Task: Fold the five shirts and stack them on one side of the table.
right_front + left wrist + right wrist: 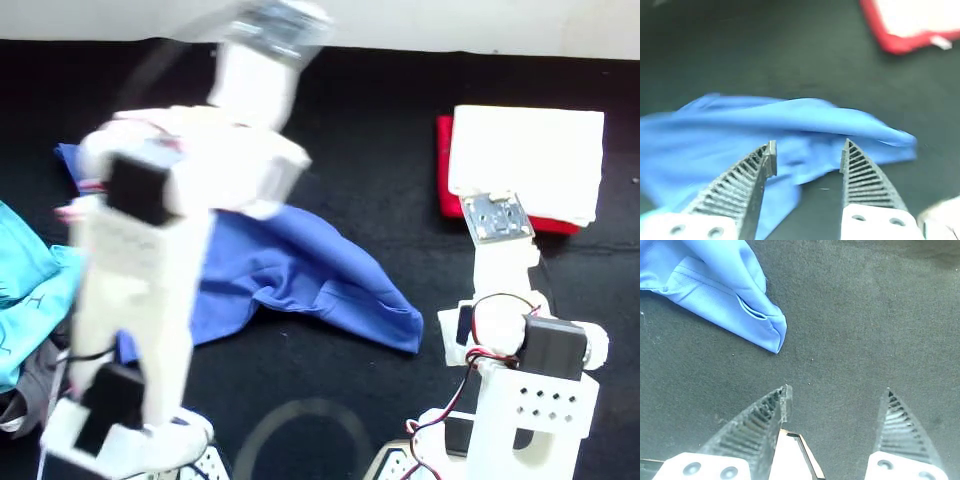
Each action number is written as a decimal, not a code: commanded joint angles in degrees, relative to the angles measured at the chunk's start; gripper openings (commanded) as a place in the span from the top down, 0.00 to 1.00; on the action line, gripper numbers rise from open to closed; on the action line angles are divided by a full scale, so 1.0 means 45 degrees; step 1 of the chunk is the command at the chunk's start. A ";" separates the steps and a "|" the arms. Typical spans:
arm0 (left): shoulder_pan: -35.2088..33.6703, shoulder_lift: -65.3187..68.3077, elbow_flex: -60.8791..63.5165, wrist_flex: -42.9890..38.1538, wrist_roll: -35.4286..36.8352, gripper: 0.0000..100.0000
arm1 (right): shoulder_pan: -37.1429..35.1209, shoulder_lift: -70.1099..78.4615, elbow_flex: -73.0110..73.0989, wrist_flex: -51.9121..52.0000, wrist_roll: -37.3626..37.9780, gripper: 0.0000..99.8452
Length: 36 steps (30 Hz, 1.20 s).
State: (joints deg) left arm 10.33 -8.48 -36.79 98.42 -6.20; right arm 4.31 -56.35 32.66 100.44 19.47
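Blue shirt (300,270) lies crumpled mid-table on the black cloth (400,110), unfolded. The left gripper (809,150) hangs over its rumpled middle with its claw released and nothing between the fingers. The right gripper (837,390), likewise spread and holding nothing, is over bare cloth just beside the shirt's doubled corner.

At the far right side, a folded white shirt (530,160) rests on a folded red shirt (445,175), a stack of 2. A teal shirt (25,280) and a grey garment (25,395) are heaped at the left edge.

The likely hazards: a pinch into the bunched middle could catch 1 layer or several and lift a wad instead of a flat panel. A right claw closing short of the corner could nip the table cloth and drag it. A wide sweep could also nudge the finished stack askew.

Nothing on the table serves as a container; every shirt lies on the cloth or on another shirt.
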 commanded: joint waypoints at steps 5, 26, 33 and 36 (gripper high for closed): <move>-0.6046 -0.0225 0.3585 0.0000 -0.1153 0.79 | -0.0107 0.0010 0.0010 -0.0928 -0.0059 0.73; -0.9368 0.0264 1.3333 -0.3770 -0.4259 0.79 | -0.4874 0.5617 0.0010 -0.2960 -0.1621 0.73; -0.7297 -0.3057 1.6479 -0.4044 -0.4317 0.83 | -0.6300 0.6066 0.0088 -0.3077 -0.1602 0.73; -0.6554 -0.5128 1.8549 -0.5333 -0.4317 0.83 | -0.5968 0.6046 0.0772 -0.3370 -0.1133 0.73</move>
State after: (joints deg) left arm -22.73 -22.46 39.96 78.81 -25.01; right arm -23.30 -29.19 34.33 86.73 12.62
